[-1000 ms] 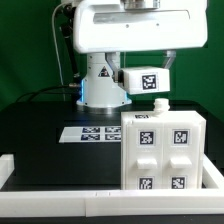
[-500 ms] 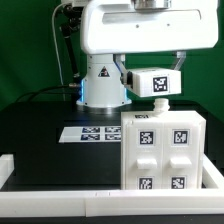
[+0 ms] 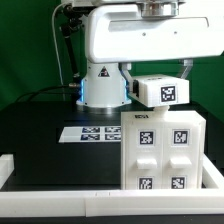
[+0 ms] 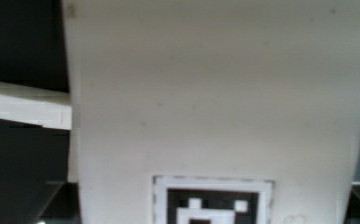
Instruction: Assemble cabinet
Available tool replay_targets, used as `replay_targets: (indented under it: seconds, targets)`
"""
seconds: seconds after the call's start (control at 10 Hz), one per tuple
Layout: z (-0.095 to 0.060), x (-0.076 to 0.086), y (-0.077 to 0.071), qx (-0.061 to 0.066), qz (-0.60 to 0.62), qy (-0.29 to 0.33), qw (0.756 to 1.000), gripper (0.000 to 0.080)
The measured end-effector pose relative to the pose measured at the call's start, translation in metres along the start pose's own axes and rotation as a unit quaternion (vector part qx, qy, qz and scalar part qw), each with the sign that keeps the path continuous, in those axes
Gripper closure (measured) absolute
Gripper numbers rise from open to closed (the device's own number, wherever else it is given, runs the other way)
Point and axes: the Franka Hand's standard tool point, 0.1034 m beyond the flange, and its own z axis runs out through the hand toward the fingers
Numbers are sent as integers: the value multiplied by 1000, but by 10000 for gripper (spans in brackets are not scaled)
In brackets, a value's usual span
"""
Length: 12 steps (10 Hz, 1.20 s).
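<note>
White block [image 3: 160,92] held level — cabinet [image 3: 162,152] below

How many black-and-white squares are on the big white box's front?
4 on the cabinet front, by the exterior view: top-left tag, top-right tag, bottom-left tag, bottom-right tag. None seems hidden.

Black table [image 3: 35,125] with a raised white border [image 3: 60,203], nothing fancy. The cabinet [image 3: 160,150] sits on it toward the exterior view's right (4 tags showing on its front). The marker board [image 3: 92,133] lies flat just beside it, in front of the arm's base [image 3: 100,95].
</note>
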Motion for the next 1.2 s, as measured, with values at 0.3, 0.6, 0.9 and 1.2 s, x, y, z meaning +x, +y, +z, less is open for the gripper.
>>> replay_targets:
  seconds: [0.3,0.6,0.9,1.2]
  targets:
    - [2,2,-5,1,-2,1,1000,238]
    - [10,1,-9,2,-6,-4,1000,238]
    - [14,2,-9,2,-20,-4,1000,238]
    - [14,6,-7,-2,-19,19,1000,238]
